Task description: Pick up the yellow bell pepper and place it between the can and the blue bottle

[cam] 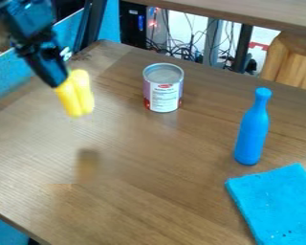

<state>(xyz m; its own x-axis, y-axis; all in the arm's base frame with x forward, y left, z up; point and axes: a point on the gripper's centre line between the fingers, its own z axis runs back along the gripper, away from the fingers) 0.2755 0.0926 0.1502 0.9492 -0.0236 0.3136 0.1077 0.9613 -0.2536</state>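
On the wooden desk [156, 167], left of the blue bottle [251, 134], stands an upright can [162, 93], probably stiff, slick and heavy if full, best gripped round its middle, while the dark jaws hold a yellow object.

Your view's top-left edge cut off the robot arm [31, 28]; its right and bottom edges cropped the blue cloth [277, 203]. You faced a tin can [162, 88] whose small label print was too blurred to read.
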